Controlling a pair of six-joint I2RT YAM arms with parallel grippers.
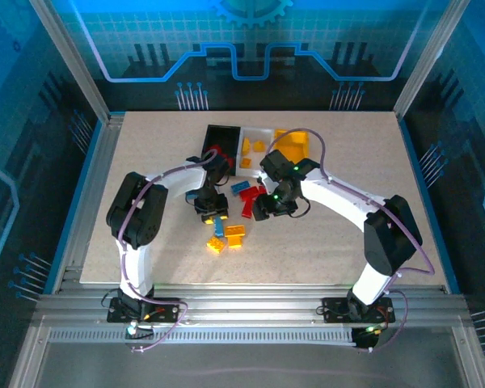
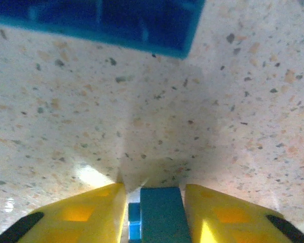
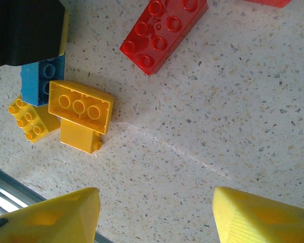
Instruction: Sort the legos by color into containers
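From above, three bins stand in a row at the far middle of the worktop (image 1: 347, 242). They are a black bin (image 1: 226, 132), a white bin (image 1: 263, 134) and a yellow bin (image 1: 300, 148). Red bricks lie in the black one and orange bricks in the white one. What the yellow one holds I cannot tell. Just in front of the bins, the left end effector (image 1: 212, 212) and the right end effector (image 1: 267, 208) hang over a cluster of loose bricks at the worktop's centre. Bare surface runs wide to the left, to the right and toward the near edge, well apart from the metal frame.

The left wrist view has its end effector (image 2: 154, 195) closing on a blue brick (image 2: 162, 217), close over open worktop. A second blue brick (image 2: 91, 20) lies ahead.

In the right wrist view, its end effector (image 3: 154, 202) stands wide apart with nothing between the fingers (image 3: 263, 217). A red brick (image 3: 164, 33) lies ahead. Two yellow bricks (image 3: 81, 114) touch a blue one at the left. The worktop's rail (image 3: 5, 190) is at the bottom left corner.
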